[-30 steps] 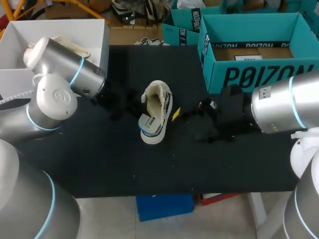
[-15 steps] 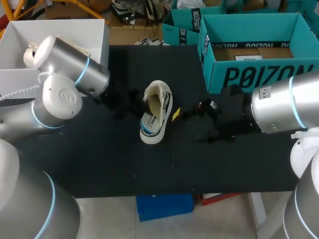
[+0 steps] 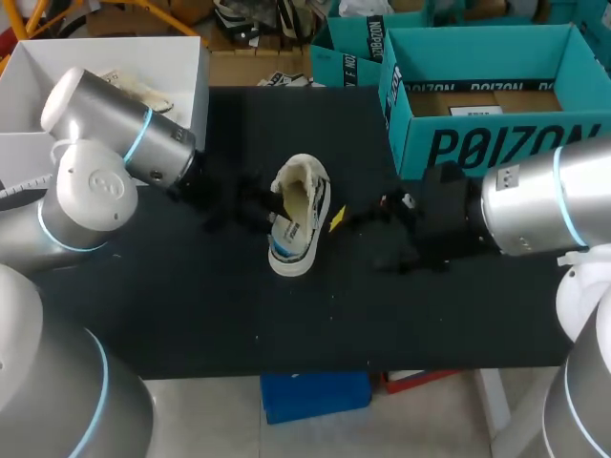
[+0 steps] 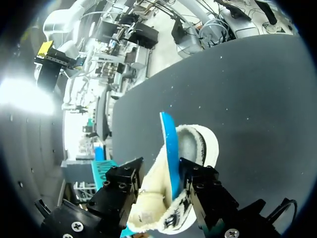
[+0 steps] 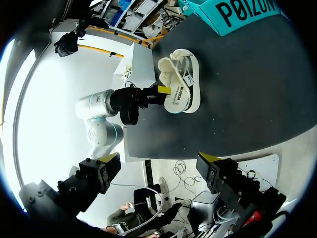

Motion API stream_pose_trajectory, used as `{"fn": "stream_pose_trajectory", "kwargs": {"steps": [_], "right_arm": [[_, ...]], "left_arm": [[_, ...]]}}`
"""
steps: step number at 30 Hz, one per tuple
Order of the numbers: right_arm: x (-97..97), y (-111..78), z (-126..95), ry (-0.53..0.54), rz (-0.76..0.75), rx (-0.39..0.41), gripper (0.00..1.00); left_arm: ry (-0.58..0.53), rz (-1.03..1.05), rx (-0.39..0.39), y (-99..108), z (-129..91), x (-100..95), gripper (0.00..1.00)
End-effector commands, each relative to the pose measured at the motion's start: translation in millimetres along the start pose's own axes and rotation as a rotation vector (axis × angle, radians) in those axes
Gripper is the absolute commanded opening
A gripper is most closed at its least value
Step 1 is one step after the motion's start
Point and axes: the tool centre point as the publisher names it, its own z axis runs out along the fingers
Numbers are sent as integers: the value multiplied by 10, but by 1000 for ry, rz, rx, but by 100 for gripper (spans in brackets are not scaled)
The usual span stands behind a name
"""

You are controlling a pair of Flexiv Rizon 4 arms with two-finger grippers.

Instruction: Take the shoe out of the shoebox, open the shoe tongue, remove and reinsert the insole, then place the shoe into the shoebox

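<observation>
Head view. Shoe point(image 3: 299, 215) lay mid-table point(image 3: 239, 315), out of the shoebox point(image 3: 496, 143), toe toward 6 o'clock, collar toward 12. Left gripper point(image 3: 256, 205) sat at the shoe's 9 o'clock, touching it. Right gripper point(image 3: 358, 221) stood off at its 3 o'clock, apart from it. Shoebox at the shoe's 2 o'clock, open on top. White box point(image 3: 115, 48) at 10 o'clock, behind the left arm.

Left wrist view. Left gripper point(image 4: 161, 186) straddled the insole; both fingers point(image 4: 124, 181) were part open around it, not closed on the shoe's sides (tips hidden). Blue insole point(image 4: 170, 148) stood on edge out of the fleece opening, not seated.

Right wrist view. Right gripper point(image 5: 159, 161) had jaws wide and held nothing. Shoe point(image 5: 181, 82) was well ahead of it, with the left gripper point(image 5: 157, 91) at its side.

Handling, judged. Shoe light; sole stiff, upper and fleece lining soft, so they should give under a pinch. Best hold across the sole walls or heel counter, not the collar. Insole thin and floppy: take it near the heel end, feed it in toe-first. Fleece may drag on it.

Obstructions. The shoebox's near wall must be cleared when lifting in (right arm sits on that path). The white box crowds the left elbow.
</observation>
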Motion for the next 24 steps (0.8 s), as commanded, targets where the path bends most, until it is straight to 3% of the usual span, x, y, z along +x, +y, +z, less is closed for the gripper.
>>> {"fn": "stream_pose_trajectory", "kwargs": {"steps": [1, 7, 10, 24], "right_arm": [[5, 4, -2, -1, 0, 1, 100], [5, 4, -2, -1, 0, 1, 100], [5, 4, -2, -1, 0, 1, 100], [5, 4, -2, -1, 0, 1, 100]], "left_arm": [[0, 0, 1, -83, -16, 33, 36], [21, 14, 47, -169, 40, 43, 27], [25, 14, 53, -166, 50, 48, 0], [39, 5, 41, -22, 133, 69, 0]]}}
